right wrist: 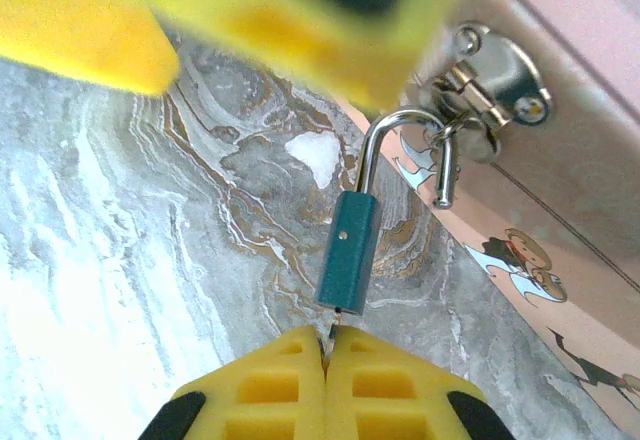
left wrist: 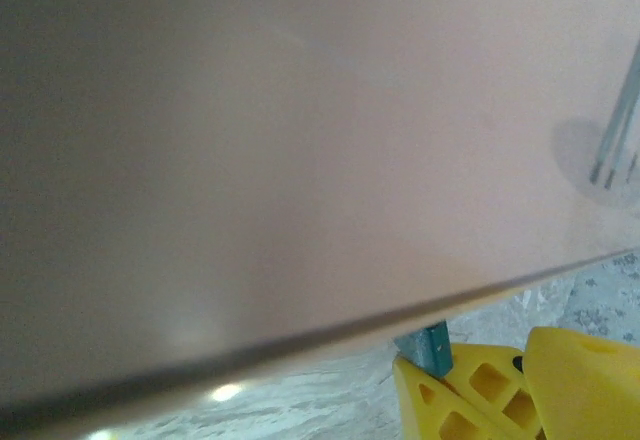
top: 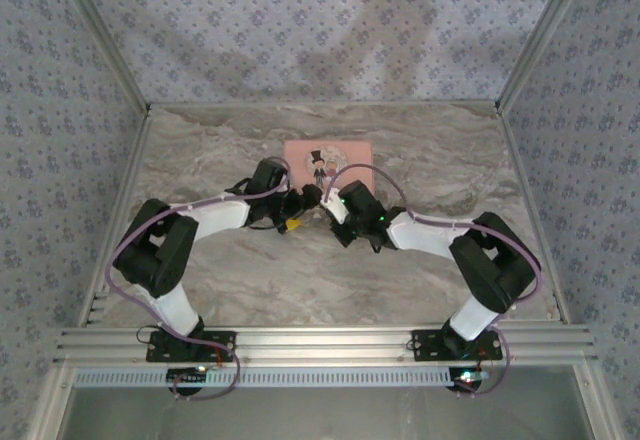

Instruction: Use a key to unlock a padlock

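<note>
The padlock (right wrist: 348,250) is a small teal block whose silver shackle (right wrist: 385,125) stands open, its free end out of the body. The shackle hooks through the metal hasp (right wrist: 495,85) of the pink tin (right wrist: 570,170). My right gripper (right wrist: 327,345) is shut on the key (right wrist: 331,332), a thin pale sliver whose tip meets the padlock's underside. Blurred yellow fingers (right wrist: 300,30) of my left gripper hang just above the shackle. From above, the left gripper (top: 297,212) and right gripper (top: 335,210) meet at the tin's (top: 328,160) front edge. A teal corner of the padlock (left wrist: 428,345) shows above yellow fingers (left wrist: 450,405).
The tin's pink lid (left wrist: 300,140) looms very close in the left wrist view. The marble table (top: 300,280) is bounded by patterned walls (top: 60,160) on three sides and an aluminium rail (top: 320,340) at the near edge.
</note>
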